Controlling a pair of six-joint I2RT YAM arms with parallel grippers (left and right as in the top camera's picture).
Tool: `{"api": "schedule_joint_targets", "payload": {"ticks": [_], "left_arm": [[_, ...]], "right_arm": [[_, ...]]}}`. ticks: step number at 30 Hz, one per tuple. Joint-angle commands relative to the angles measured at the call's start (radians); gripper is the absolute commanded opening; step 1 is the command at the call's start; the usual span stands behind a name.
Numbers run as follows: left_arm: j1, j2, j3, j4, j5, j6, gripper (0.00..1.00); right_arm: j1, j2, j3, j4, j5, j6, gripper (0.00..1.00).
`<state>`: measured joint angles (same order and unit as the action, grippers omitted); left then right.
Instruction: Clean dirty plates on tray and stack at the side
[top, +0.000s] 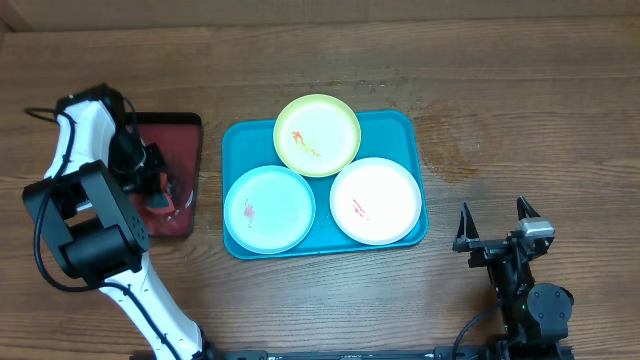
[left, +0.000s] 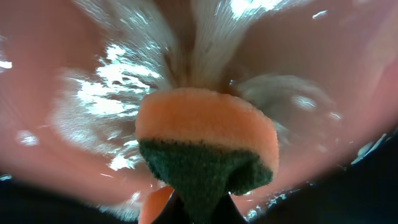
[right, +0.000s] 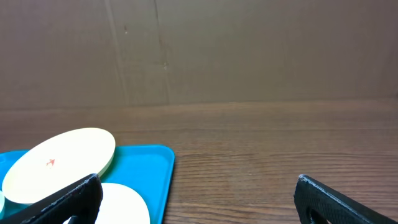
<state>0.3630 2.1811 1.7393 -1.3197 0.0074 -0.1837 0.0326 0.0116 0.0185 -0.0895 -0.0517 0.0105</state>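
WORKSHOP BENCH, SEEN FROM ABOVE: A brown wood-grain table (top: 540, 90) fills the overhead view, its grain running side to side. A faint darker patch (top: 462, 150) marks the surface ahead of the right tool (top: 493, 215) and slightly to its left. Beyond that tool, at the table's far edge, stands a plain brown cardboard-like wall (right: 261, 50) scored by a vertical crease (right: 163, 56). The light is soft and even, leaving a pale sheen on the wood close to the wall.

Turquoise tray (top: 400, 128); pale blue plate (top: 269, 208), yellow-green plate (top: 317, 134), white plate (top: 375, 200), red-orange smears; sponge (left: 205, 124) orange over dark green.
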Motion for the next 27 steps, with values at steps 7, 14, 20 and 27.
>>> {"api": "schedule_joint_targets", "payload": {"ticks": [7, 14, 20, 27], "left_arm": [[0.011, -0.04, 0.369, -0.209, 0.035, -0.073, 0.04], [-0.005, -0.043, 0.218, -0.071, 0.01, -0.196, 0.04], [-0.011, -0.046, 0.059, 0.039, 0.013, -0.225, 0.04], [-0.03, -0.138, 0.141, -0.057, 0.016, -0.235, 0.04]], "right_arm": [[-0.007, -0.009, -0.01, 0.008, 0.006, -0.004, 1.0], [-0.007, -0.009, -0.01, 0.008, 0.006, -0.004, 1.0], [-0.007, -0.009, -0.01, 0.008, 0.006, -0.004, 1.0], [-0.007, -0.009, -0.01, 0.008, 0.006, -0.004, 1.0]]}}
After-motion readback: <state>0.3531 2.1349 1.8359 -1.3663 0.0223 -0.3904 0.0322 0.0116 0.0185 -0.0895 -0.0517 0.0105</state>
